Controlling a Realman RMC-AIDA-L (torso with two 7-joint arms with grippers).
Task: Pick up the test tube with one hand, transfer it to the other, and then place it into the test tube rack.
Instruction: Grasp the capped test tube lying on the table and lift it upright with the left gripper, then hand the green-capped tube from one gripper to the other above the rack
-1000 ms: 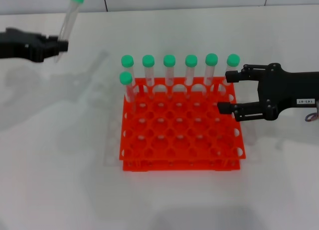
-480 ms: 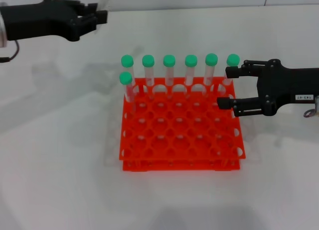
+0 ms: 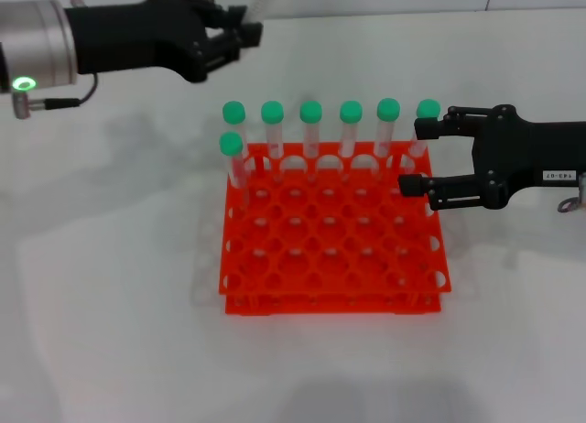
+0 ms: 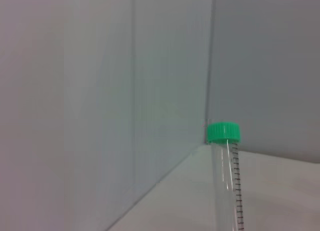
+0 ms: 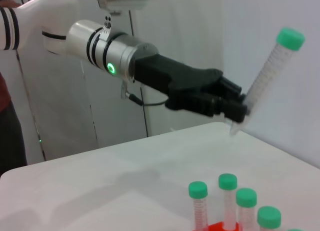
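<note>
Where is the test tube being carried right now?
The test tube is held near its lower end by the left gripper, raised above the table behind the rack's far left corner, cap tilted up.

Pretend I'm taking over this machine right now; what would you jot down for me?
Left end effector: shut on the test tube, held tilted in the air behind the test tube rack.
Right end effector: open, empty, hovering at the rack's right edge.
Seven other green-capped tubes already stand in the rack's back rows.
Done: the pickup.
Left: hand the tube across to the right end effector, then lower it into a free hole.
</note>
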